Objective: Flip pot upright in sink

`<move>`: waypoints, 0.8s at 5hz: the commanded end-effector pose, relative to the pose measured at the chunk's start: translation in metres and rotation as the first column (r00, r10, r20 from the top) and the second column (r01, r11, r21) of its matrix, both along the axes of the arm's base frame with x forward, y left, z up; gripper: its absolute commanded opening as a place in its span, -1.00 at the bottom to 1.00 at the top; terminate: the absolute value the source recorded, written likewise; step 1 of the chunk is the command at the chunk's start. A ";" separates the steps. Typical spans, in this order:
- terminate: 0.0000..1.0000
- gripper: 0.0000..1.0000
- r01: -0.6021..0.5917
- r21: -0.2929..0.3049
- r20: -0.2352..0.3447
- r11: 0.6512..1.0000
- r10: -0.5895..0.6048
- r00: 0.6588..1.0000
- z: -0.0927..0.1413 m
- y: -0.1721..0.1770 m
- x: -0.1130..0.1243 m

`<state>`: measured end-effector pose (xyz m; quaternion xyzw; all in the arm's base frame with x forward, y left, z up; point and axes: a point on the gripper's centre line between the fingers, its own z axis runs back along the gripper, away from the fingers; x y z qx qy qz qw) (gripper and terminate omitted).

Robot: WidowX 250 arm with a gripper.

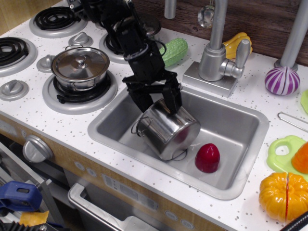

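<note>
A single view is given, taken from high in front of the counter (57,126), angled down (fairly near) onto the sink (231,126) and stove burners (57,18)

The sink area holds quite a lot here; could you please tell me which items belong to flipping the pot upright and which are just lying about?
Part of the job:
- pot, tipped over in the sink
- sink
- hand, open, fingers straddling the pot's upper wall

Just lying about:
- red toy in the sink
- lidded pot on the stove
- faucet
- green vegetable
- orange pumpkin
</note>
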<state>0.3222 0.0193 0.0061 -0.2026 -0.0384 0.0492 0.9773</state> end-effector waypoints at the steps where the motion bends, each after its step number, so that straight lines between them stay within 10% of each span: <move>1: -1.00 1.00 -0.003 0.026 0.084 1.000 0.001 0.996 0.019 -0.006 0.004; 2: -1.00 -1.00 -0.038 0.038 0.095 0.999 0.034 0.995 0.017 -0.014 0.001; 3: -1.00 -1.00 -0.043 0.044 0.107 0.998 0.038 0.994 0.014 -0.015 0.001; 4: -1.00 -1.00 0.002 0.287 0.176 0.958 -0.055 0.983 0.013 -0.014 0.002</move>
